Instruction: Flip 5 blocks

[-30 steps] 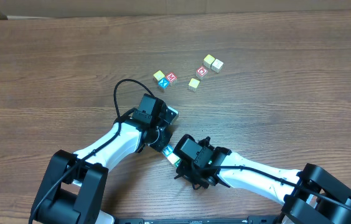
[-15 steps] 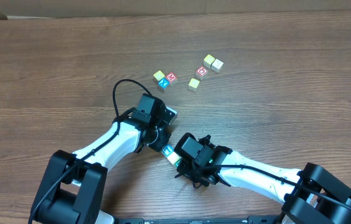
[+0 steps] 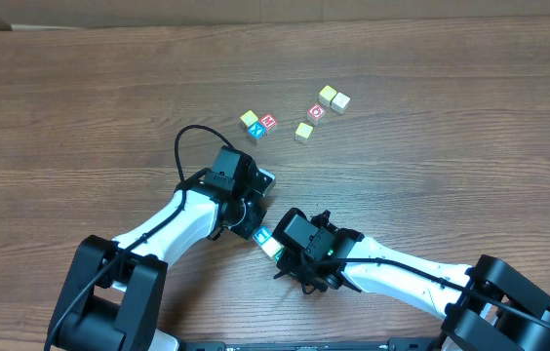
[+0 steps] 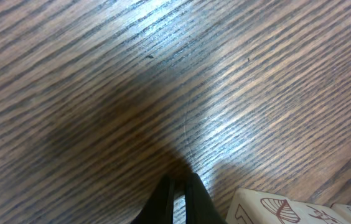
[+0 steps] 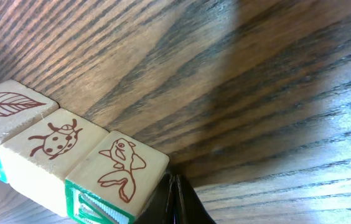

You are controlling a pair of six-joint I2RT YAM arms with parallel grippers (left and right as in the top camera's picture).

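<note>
- Both are pinched shut on nothing: the left gripper [image 4: 178,190] and the right gripper [image 5: 174,190].
- Three row blocks [image 5: 56,144] sit touching, just beside the right fingertips, picture faces sideways; perhaps flipped, I cannot tell.
- Several loose blocks [image 3: 304,131] lie well beyond on the table [image 3: 470,88].
- The arms crowd each other over the row.
</note>
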